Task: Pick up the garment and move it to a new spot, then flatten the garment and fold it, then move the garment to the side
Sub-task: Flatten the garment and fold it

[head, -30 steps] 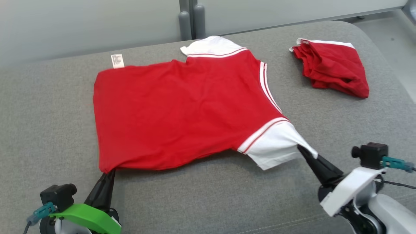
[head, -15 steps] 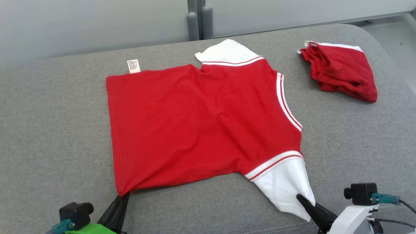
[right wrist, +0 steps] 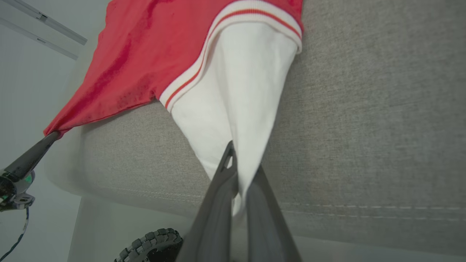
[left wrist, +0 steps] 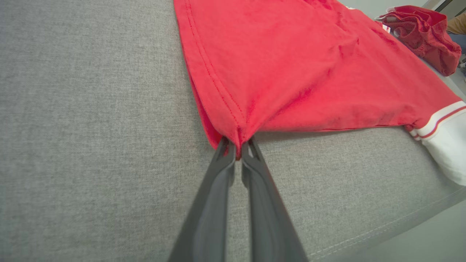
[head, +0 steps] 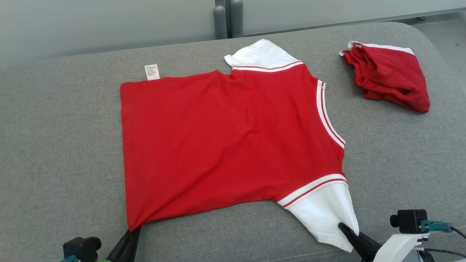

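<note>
A red garment [head: 225,138] with white sleeves lies spread on the grey cushion [head: 54,145]. My left gripper [head: 134,230] is shut on its near left hem corner; the left wrist view shows the red cloth [left wrist: 291,72] pinched at the left gripper's tips [left wrist: 238,145]. My right gripper [head: 344,227] is shut on the near white sleeve. In the right wrist view that sleeve [right wrist: 233,91] is drawn taut into the right gripper [right wrist: 240,163], with the left gripper [right wrist: 47,140] at the far left.
A second red garment [head: 389,80] lies crumpled at the cushion's far right, also seen in the left wrist view [left wrist: 422,32]. A white label [head: 152,71] sticks out at the spread garment's far edge. The cushion's front edge [right wrist: 327,207] runs just under both grippers. A wall stands behind.
Both grippers have drawn the garment's near edge toward the cushion's front, stretching it flatter. The head view has shifted slightly. The crumpled garment has stayed put.
</note>
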Motion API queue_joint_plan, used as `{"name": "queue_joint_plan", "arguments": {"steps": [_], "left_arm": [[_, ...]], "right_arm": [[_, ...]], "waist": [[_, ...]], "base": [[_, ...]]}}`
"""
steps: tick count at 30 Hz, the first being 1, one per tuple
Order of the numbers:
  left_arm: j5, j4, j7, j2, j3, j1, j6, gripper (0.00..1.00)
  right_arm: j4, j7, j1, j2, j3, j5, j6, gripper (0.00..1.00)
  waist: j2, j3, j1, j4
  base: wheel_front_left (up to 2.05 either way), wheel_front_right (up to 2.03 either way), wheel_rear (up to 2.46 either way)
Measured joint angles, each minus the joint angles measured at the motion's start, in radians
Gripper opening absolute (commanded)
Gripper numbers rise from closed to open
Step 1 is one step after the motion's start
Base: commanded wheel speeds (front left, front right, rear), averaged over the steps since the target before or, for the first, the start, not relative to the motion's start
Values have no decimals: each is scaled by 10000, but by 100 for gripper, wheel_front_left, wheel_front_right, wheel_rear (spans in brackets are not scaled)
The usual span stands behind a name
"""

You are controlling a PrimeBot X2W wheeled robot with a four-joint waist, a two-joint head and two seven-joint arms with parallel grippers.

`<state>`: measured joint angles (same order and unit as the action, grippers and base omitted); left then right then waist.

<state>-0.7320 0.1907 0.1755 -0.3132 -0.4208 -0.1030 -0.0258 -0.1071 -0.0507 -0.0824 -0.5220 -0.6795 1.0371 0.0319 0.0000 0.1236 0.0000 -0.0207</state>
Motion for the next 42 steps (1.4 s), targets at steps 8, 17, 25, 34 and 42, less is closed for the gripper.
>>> {"name": "queue_joint_plan", "arguments": {"steps": [8,17,25,34,42], "left_arm": [[-42,370,-88,203,-115,2,31,0],[-44,769,-75,393,31,8,332,100],[-48,876,-63,324,209,3,523,100],[-71,1014,-21,-140,522,-211,625,100],[-56,556,562,-282,1057,-224,610,100]], "right_arm": [[-466,-226,131,399,-123,-351,-73,4],[-1544,-790,154,775,-98,-453,113,100],[-2520,-1352,172,686,140,-451,418,100],[-3333,-1707,399,184,669,-525,608,100],[-3049,-1881,1095,-159,1099,-1099,644,100]], "waist": [[0,51,1,-19],[0,59,0,-99],[0,106,0,-152],[0,40,0,-111],[1,-275,0,63]], "base": [[0,0,0],[0,0,0],[0,0,0],[0,0,0],[0,0,0]]}}
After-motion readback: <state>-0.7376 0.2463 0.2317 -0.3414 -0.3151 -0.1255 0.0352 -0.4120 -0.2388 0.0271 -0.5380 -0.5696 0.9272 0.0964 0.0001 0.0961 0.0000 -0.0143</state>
